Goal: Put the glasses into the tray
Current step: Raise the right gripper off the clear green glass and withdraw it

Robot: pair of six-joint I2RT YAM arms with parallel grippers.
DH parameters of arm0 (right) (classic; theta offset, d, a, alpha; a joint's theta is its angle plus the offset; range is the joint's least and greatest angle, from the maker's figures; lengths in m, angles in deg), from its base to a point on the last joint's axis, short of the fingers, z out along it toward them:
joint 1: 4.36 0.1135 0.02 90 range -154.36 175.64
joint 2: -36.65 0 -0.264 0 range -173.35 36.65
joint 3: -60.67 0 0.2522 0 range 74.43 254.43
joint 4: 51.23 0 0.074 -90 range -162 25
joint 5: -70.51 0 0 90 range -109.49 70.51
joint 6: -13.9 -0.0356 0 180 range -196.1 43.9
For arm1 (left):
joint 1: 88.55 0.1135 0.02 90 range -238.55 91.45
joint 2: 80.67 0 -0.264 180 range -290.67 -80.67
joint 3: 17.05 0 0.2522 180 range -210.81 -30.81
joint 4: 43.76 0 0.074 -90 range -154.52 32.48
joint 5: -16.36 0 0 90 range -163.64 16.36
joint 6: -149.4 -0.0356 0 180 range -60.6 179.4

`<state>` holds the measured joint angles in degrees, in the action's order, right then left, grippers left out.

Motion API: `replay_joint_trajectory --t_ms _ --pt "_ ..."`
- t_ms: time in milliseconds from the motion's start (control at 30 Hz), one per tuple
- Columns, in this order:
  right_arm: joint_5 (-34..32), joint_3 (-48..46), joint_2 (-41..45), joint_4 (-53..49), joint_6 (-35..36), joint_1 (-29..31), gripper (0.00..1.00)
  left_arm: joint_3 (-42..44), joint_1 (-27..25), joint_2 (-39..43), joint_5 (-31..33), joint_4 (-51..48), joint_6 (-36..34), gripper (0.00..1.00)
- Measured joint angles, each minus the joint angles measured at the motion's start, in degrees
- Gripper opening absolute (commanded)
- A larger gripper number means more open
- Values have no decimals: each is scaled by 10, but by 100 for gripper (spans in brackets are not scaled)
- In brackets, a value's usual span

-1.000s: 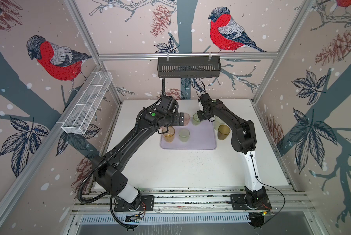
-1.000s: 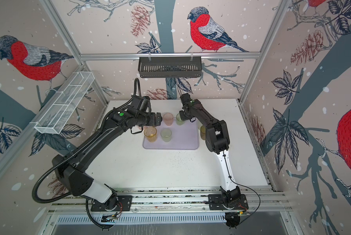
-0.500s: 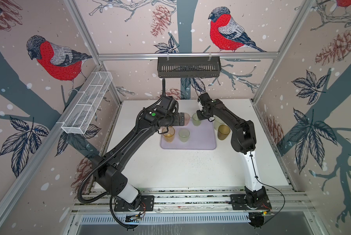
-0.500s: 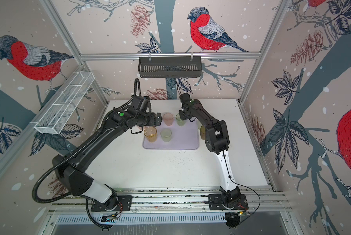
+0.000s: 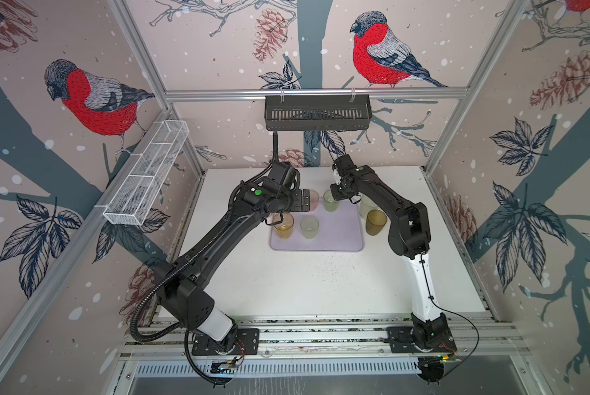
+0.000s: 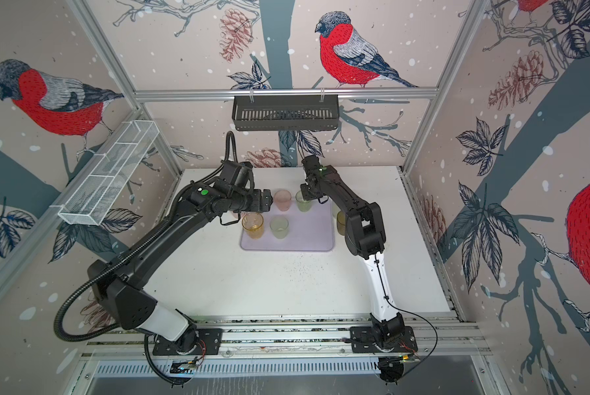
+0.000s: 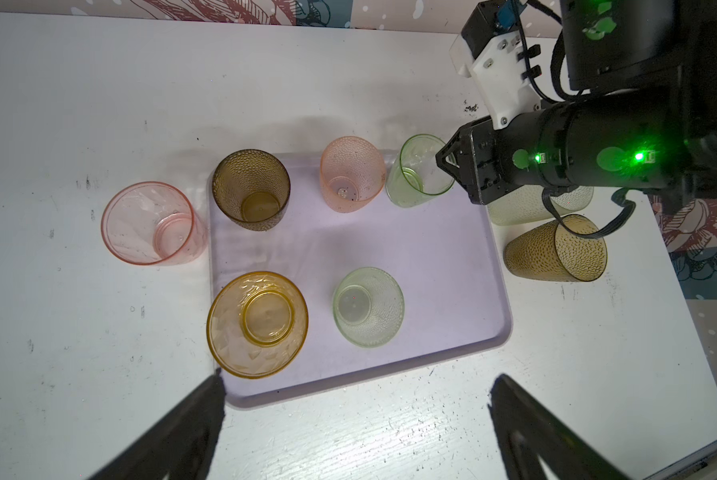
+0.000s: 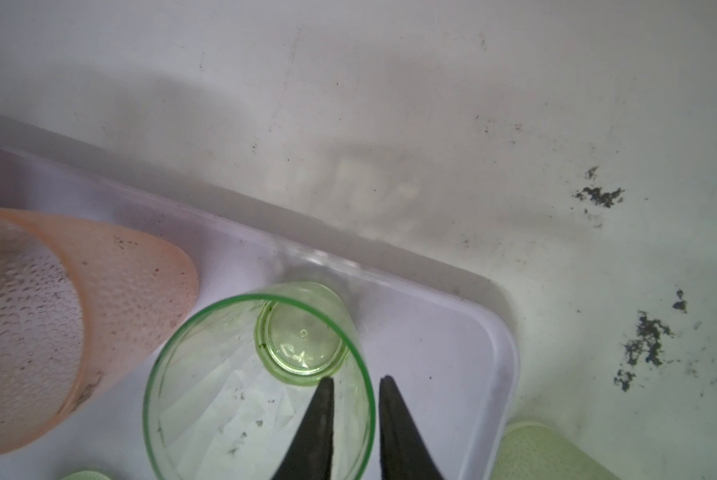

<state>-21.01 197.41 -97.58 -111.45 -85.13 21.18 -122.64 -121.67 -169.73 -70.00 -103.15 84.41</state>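
at the far right corner of the tray (image 8: 452,332) my right gripper (image 8: 354,399) straddles the wall of the bright green glass (image 8: 240,395), one finger inside the rim, one outside, with a narrow gap between them. i can't tell whether they are pinching the wall or just clear of it. the glass stands upright inside the tray, touching or just beside the pink glass (image 8: 57,316).

my worry is a lift-off that drags the rim: if a finger catches, the green glass could tip against the pink one or over the low rim onto the bench (image 8: 431,104).

my left gripper (image 7: 356,419) hangs wide open and empty, near the yellow glass (image 7: 257,324) and the pale green one (image 7: 368,306). a careless drop could clip them.

three glasses sit off the tray: a pink one (image 7: 153,224), a tall amber one (image 7: 556,249), and a pale one mostly hidden under the right arm.
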Motion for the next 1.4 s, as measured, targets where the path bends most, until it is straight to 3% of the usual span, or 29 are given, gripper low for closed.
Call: replay_joint_trajectory --t_ms 400,1400 --pt "0 10 3 -2 0 1 42 0 0 -1 -1 0 0 99" --pt "-2 16 77 -15 -3 2 55 -13 -14 -20 -21 4 -15 99"
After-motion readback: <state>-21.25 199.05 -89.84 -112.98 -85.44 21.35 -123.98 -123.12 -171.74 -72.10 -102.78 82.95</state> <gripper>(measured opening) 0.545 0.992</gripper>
